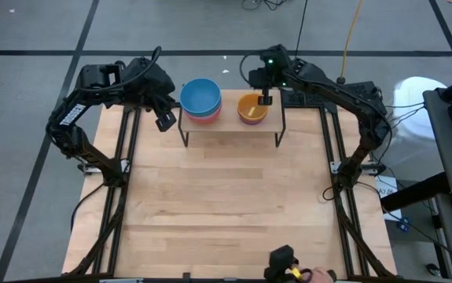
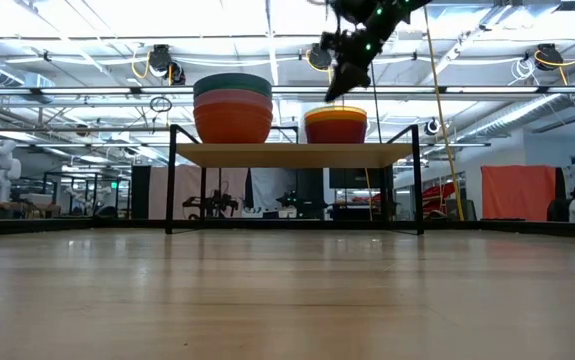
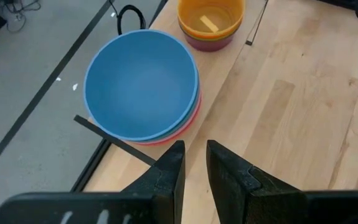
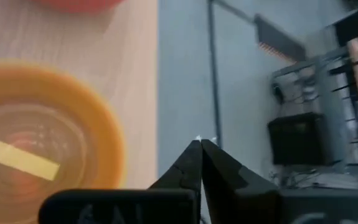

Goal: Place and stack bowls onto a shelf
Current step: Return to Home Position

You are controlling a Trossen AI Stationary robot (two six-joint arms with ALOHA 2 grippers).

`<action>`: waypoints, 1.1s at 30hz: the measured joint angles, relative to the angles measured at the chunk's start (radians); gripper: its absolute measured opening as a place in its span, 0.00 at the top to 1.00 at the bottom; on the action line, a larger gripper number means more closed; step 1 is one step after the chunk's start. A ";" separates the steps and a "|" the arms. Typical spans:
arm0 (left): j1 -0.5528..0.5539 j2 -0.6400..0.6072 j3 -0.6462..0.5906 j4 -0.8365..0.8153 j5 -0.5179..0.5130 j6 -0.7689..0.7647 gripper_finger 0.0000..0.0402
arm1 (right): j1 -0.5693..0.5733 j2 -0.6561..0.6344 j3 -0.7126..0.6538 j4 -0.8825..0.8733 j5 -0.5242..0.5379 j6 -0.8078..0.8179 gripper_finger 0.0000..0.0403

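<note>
The shelf (image 1: 229, 127) stands at the table's far edge on thin black legs. On its left part sits a stack of bowls with a blue one (image 1: 200, 96) on top and a pink one under it. On its right part an orange bowl (image 1: 251, 106) rests nested in a reddish one (image 2: 335, 130). My right gripper (image 2: 333, 95) hangs shut and empty just above the orange bowl's right rim, clear of it. My left gripper (image 3: 194, 165) hovers off the shelf's left end, near the blue bowl, its fingers a little apart with nothing between them.
Bare wooden tabletop (image 1: 226, 204) lies in front of the shelf. A person's hand with a dark and yellow object (image 1: 292, 271) shows at the near edge. Black frame rails (image 1: 123, 157) run along both sides of the table.
</note>
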 joint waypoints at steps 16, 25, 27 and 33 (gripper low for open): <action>0.019 -0.196 -0.001 0.000 -0.008 0.072 0.82 | 0.076 -0.443 0.001 -0.187 -0.003 0.186 1.00; 0.019 -0.407 0.000 0.000 -0.009 0.062 0.82 | 0.145 -0.655 0.001 -0.277 -0.004 0.240 1.00; 0.019 -0.452 0.000 0.000 -0.009 0.062 0.82 | 0.151 -0.700 0.001 -0.279 -0.004 0.275 1.00; 0.019 -0.567 0.001 0.000 0.015 0.024 0.82 | 0.151 -0.826 0.001 -0.291 -0.004 0.365 1.00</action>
